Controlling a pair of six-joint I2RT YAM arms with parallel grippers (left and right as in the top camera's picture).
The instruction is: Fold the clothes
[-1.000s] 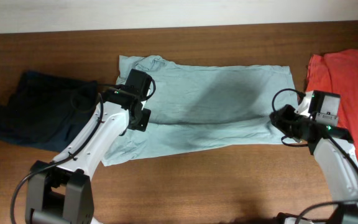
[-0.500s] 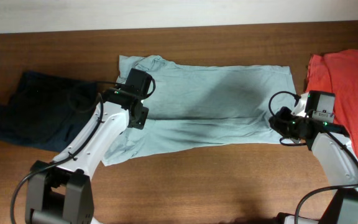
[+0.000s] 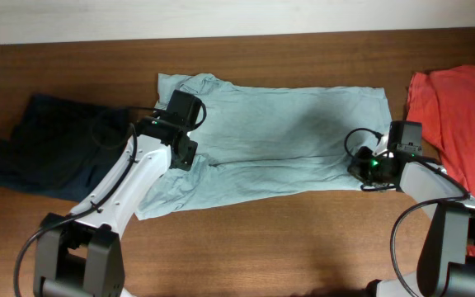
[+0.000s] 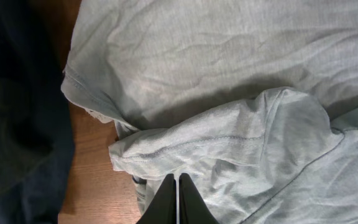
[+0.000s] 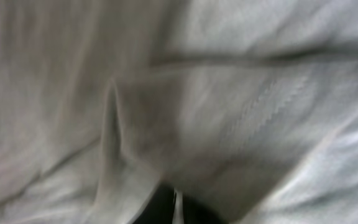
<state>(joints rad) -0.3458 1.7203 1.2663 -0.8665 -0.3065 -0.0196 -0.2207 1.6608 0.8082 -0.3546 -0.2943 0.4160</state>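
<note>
Three garments lie on the worktop (image 3: 303,239): navy garment (image 3: 52,153) left, pale T-shirt (image 3: 279,124) spread centre, orange-red shirt (image 3: 460,107) right. The left pincer (image 3: 186,157) hovers shut and empty above the T-shirt's sleeve-side fold and the right pincer (image 3: 359,167) nips its hem end.

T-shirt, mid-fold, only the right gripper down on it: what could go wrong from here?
1. Left gripper is shut on nothing, above a bunched fold of the T-shirt by the sleeve; it may grab uneven layers, so the fold could skew.
2. Right gripper pinches the hem, but the right wrist view is blurred; a thin bite might slip.
3. The navy garment lies close beside the sleeve and could get dragged.
</note>
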